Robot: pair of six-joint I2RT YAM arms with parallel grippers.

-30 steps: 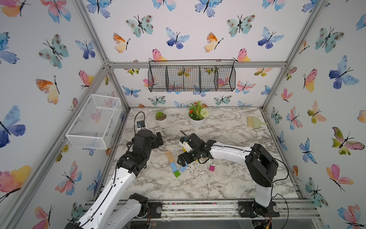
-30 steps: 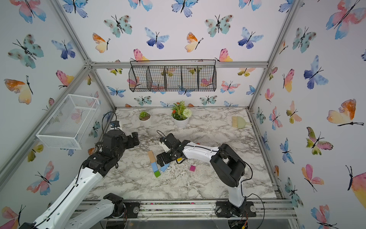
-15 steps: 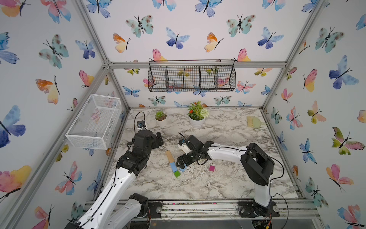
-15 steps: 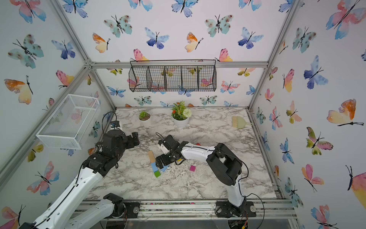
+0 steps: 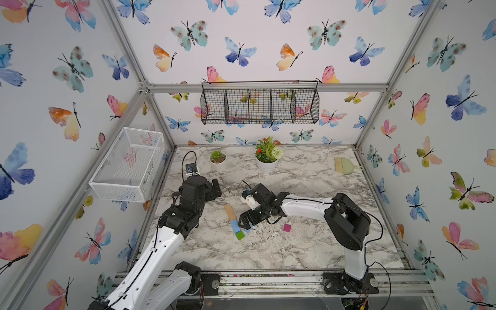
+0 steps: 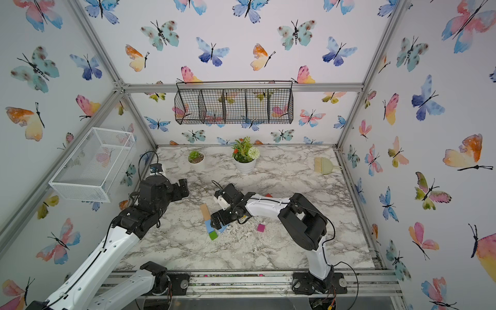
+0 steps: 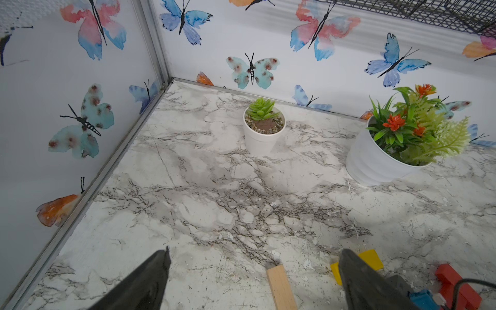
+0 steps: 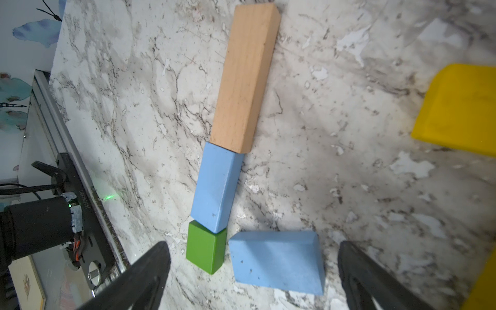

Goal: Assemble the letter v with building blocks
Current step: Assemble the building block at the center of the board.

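One slanted line of building blocks lies mid-table: a tan bar (image 5: 230,211) (image 8: 245,77), a light blue block (image 5: 234,226) (image 8: 216,188) and a green cube (image 5: 239,236) (image 8: 205,249). A second light blue block (image 8: 276,261) lies beside the cube, a small gap apart. My right gripper (image 5: 245,220) (image 8: 253,243) hovers open just above it, its fingers on either side of this block and the cube. A magenta cube (image 5: 287,228) lies alone to the right. My left gripper (image 5: 214,188) (image 7: 256,252) hangs open over bare marble near the tan bar's far end (image 7: 280,287).
Yellow blocks (image 8: 459,110) (image 7: 370,259) and a red block (image 7: 456,284) (image 6: 268,195) lie under and behind my right arm. Two potted plants (image 5: 218,157) (image 5: 267,157) and a green brush (image 5: 345,165) stand at the back. A white wire basket (image 5: 128,163) hangs on the left wall.
My right arm lowered slightly toward the blocks and is still moving. The blocks and the left arm have not moved.
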